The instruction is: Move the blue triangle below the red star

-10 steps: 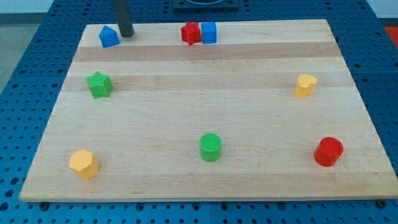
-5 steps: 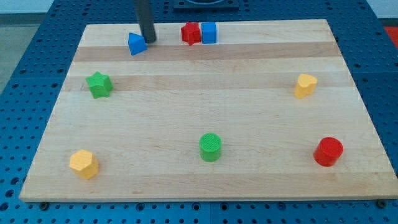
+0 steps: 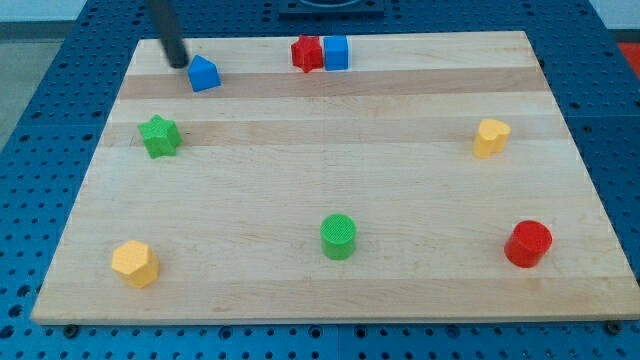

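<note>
The blue triangle (image 3: 204, 74) lies near the board's top edge, left of centre. The red star (image 3: 306, 53) sits at the top centre, touching a blue cube (image 3: 336, 52) on its right. My tip (image 3: 178, 62) is just left of and slightly above the blue triangle, close to it; I cannot tell if it touches. The rod rises toward the view's top left. The triangle is well to the left of the red star, slightly lower in the view.
A green star (image 3: 159, 136) lies at the left. A yellow hexagon (image 3: 135, 264) is at the bottom left, a green cylinder (image 3: 339, 237) at the bottom centre, a red cylinder (image 3: 528, 244) at the bottom right, a yellow block (image 3: 490, 137) at the right. The wooden board (image 3: 400, 180) lies on a blue perforated table.
The blue triangle first slid right from the top left corner area, then shifted slightly back left. My tip moved from the triangle's right side over to its left side.
</note>
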Motion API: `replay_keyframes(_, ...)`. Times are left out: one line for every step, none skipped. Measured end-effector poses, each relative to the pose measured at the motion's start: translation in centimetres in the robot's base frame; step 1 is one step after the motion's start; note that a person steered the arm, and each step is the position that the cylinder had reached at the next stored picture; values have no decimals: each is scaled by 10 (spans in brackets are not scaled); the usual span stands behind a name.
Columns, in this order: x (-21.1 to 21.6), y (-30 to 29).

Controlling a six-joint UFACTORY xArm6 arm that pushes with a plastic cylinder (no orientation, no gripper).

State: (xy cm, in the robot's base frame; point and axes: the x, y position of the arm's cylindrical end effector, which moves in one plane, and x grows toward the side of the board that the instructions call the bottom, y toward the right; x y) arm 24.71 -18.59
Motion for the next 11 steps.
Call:
replay_keyframes(11,73)
replay_keyframes(10,29)
replay_keyframes(2,-67)
replay_keyframes(15,-93)
replay_keyframes(28,-34)
replay_keyframes(40,55)
replay_keyframes(43,53)
replay_keyframes(43,-31)
replay_keyframes(57,-60)
replay_keyframes(84,-32)
replay_keyframes(85,19)
